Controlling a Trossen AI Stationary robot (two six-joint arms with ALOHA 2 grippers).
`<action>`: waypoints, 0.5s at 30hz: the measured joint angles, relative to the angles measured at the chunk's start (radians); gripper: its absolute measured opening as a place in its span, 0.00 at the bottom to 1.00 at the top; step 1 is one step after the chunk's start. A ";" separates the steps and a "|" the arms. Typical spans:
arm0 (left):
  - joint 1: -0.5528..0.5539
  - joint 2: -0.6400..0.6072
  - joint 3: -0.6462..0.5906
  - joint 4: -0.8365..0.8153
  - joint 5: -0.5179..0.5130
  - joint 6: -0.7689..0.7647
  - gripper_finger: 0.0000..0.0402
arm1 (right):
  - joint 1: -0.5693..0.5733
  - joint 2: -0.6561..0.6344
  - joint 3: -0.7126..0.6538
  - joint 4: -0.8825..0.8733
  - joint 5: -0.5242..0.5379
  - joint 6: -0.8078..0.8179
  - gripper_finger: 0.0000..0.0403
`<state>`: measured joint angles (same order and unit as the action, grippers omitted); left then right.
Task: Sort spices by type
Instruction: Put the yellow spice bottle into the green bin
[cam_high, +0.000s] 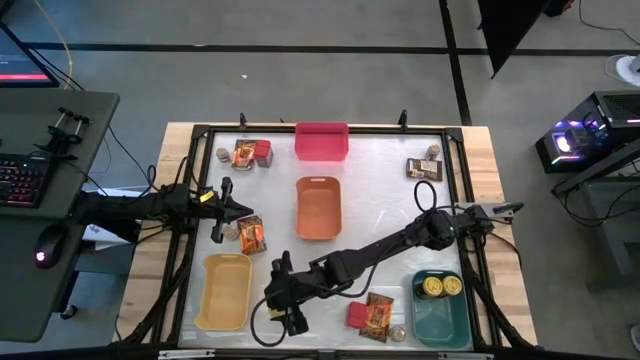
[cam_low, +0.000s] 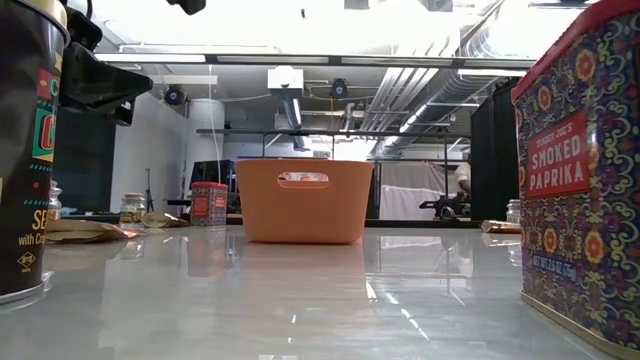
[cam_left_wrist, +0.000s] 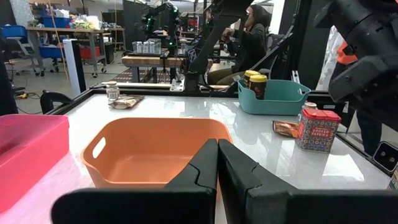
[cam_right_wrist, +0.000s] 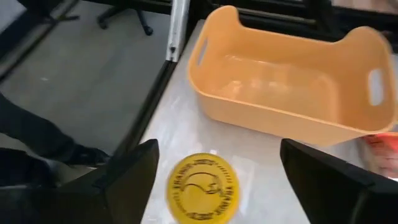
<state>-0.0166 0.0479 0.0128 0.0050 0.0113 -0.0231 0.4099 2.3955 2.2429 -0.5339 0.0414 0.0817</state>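
My right gripper (cam_right_wrist: 219, 150) is open and hangs over a round yellow-topped tin (cam_right_wrist: 202, 187) near the table's near edge, one finger on each side of it, apart from it. The low view shows this tin (cam_low: 22, 150) standing upright on the table. My left gripper (cam_left_wrist: 217, 163) is shut and held above the table's left part (cam_high: 225, 200), beside a printed packet (cam_high: 252, 236) and a tiny jar (cam_high: 232, 230). Two more tins (cam_high: 442, 286) stand in the teal bin (cam_high: 440, 322). A red box (cam_high: 357, 315) and a packet (cam_high: 379, 316) lie near the near edge.
The yellow bin (cam_right_wrist: 286, 81) sits just left of the tin, the orange bin (cam_high: 318, 208) mid-table and the red bin (cam_high: 321, 141) at the far edge. A red box, packet and jar lie far left (cam_high: 250, 153). A packet and jar lie far right (cam_high: 424, 165). People sit beyond the table.
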 joint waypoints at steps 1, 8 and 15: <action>0.000 0.000 0.000 0.000 0.000 0.000 0.00 | 0.000 0.000 0.000 0.000 0.021 -0.015 0.86; 0.000 0.000 0.000 0.000 0.000 0.000 0.00 | -0.002 0.000 0.000 0.019 0.057 0.002 0.95; 0.000 0.000 0.000 0.000 0.000 0.000 0.00 | -0.005 -0.002 0.000 0.052 0.023 0.047 0.96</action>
<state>-0.0170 0.0479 0.0128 0.0048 0.0112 -0.0231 0.4053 2.3938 2.2429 -0.4821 0.0643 0.1289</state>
